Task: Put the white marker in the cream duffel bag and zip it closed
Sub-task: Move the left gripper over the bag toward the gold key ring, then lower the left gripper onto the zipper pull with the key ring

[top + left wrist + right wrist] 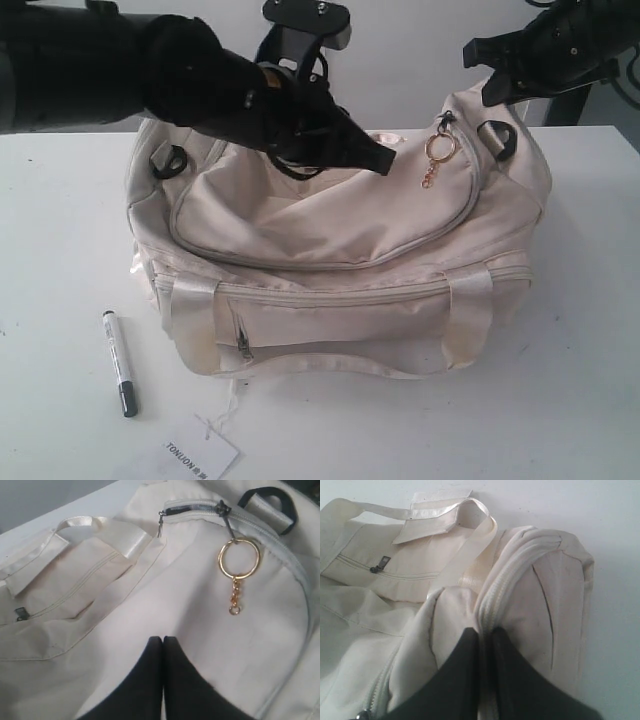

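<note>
Only exterior view shows marker (119,362) on worktop (60,250); bag (340,260) flap closed. Left pincer (163,639) together above it, right pincer (484,631) together at its seam.

Setting: robotics lab, tabletop test station. Evidence: plain white table (570,400); blank pale wall (420,60) at 12 o'clock; two black robot arms over the table, left arm (100,65) entering from 10 o'clock, right arm (570,40) from 2 o'clock; black mounting bracket (306,18) at 12 o'clock. Props, few and staged: cream duffel bag (340,250) at centre, white marker (119,362) at 8 o'clock, paper tag (200,455) printed "TONLION" at 7 o'clock.
</note>
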Tool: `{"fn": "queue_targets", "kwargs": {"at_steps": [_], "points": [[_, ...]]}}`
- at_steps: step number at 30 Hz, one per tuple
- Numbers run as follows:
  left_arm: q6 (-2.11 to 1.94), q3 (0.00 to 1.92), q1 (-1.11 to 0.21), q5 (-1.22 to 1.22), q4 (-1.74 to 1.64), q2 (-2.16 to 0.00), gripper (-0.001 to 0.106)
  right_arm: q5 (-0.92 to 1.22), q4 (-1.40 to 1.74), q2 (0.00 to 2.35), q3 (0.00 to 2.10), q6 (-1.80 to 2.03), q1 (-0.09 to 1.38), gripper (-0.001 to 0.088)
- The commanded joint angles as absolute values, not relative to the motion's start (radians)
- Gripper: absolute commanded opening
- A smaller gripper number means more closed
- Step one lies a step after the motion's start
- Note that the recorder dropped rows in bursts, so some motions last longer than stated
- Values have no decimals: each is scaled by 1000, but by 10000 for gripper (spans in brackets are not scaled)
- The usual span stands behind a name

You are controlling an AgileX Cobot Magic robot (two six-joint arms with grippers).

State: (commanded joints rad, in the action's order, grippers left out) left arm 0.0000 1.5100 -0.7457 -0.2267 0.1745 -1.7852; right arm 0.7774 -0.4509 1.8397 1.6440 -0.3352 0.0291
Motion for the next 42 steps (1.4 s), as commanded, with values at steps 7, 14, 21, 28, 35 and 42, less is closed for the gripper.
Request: {"fn": "queue_targets", "kwargs": {"at_steps": [7,14,21,28,35,42], "points": [[46,1649,-746,-372,270,-1843,0,777,-451,1840,1644,-335,29,0],[352,1793,-697,-563,640,-1917,0,777,-453,1840,1644,-335,29,0],[498,1861,-632,-585,925,-1991,0,803,-453,1840,1644,-335,29,0],[478,1865,-630,-550,946,-2036,54,805,-451,1840,1644,-335,29,0],[463,1865,-630,-549,948,-2053,465,805,-451,1840,1644,-335,29,0],[445,1865,-630,-538,948,-2067,561,805,-451,1840,1644,-335,29,0]]}}
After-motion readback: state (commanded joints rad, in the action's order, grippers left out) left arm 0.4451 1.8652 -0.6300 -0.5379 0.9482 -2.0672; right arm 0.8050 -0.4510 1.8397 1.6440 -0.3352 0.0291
